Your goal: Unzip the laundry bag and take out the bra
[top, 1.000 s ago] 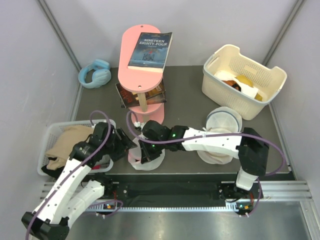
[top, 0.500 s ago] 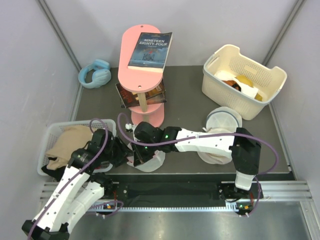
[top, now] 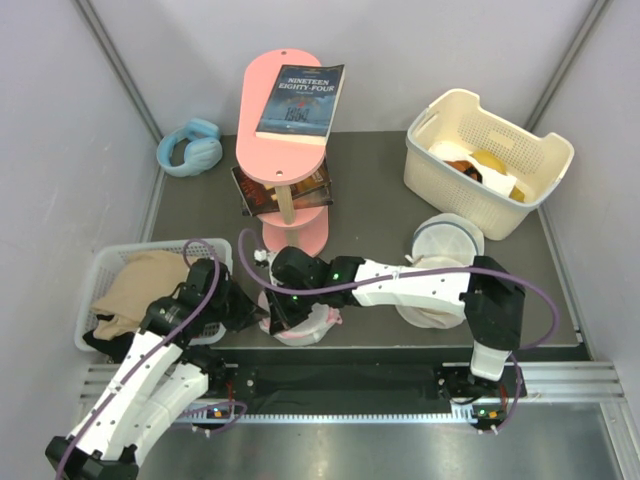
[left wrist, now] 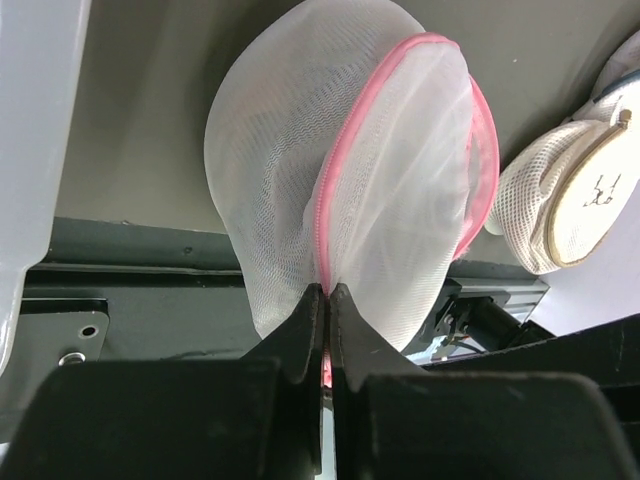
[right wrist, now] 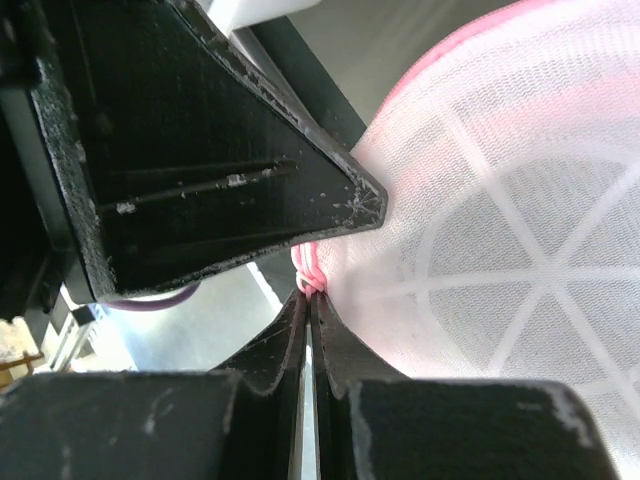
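The laundry bag (top: 303,326), white mesh with pink trim, lies squashed at the table's near edge between both arms. In the left wrist view the bag (left wrist: 400,170) bulges ahead, and my left gripper (left wrist: 327,292) is shut on its pink zipper band. My left gripper (top: 252,312) sits at the bag's left side. My right gripper (right wrist: 309,293) is shut on a small pink loop at the bag's (right wrist: 520,230) rim, close to the left gripper's black fingers (right wrist: 210,170). The right gripper (top: 280,312) is over the bag's left part. The bra is hidden.
A second white mesh bag with a beige rim (top: 440,270) lies under the right forearm. A grey crate (top: 100,270) holding beige cloth stands at the left. Behind are a pink stand (top: 290,150) with a book, blue headphones (top: 190,147) and a cream basket (top: 487,160).
My left gripper has closed on the bag's pink zipper band. The right gripper stayed shut on the pink loop. The bag has flattened and shows more pink rim.
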Controlling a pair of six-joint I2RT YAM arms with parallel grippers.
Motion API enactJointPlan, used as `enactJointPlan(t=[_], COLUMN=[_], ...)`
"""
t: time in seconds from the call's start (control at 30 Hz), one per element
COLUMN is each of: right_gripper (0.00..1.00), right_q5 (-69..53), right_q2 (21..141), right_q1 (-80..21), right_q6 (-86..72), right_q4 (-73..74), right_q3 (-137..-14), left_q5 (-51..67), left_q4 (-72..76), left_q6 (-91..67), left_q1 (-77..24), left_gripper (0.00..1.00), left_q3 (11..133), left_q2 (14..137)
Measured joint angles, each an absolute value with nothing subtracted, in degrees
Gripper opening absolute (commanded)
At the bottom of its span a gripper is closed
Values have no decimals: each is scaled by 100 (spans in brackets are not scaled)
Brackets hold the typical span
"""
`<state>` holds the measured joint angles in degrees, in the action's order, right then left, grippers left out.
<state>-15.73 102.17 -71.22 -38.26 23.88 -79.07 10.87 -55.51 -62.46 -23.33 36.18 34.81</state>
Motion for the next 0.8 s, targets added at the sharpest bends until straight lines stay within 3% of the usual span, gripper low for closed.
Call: enactJointPlan(t=[0.8], right_gripper=[0], right_q5=[-1074], right_q2=[9063], right_q1=[-6842], right_q6=[-4010], right_q4=[2659], right_q3=[-6514], left_q5=[760], left_q4=[-5446], left_q6=[-6202], left_q1=[-2333], left_gripper=[0], left_q3=[3618], left_q2=[3653])
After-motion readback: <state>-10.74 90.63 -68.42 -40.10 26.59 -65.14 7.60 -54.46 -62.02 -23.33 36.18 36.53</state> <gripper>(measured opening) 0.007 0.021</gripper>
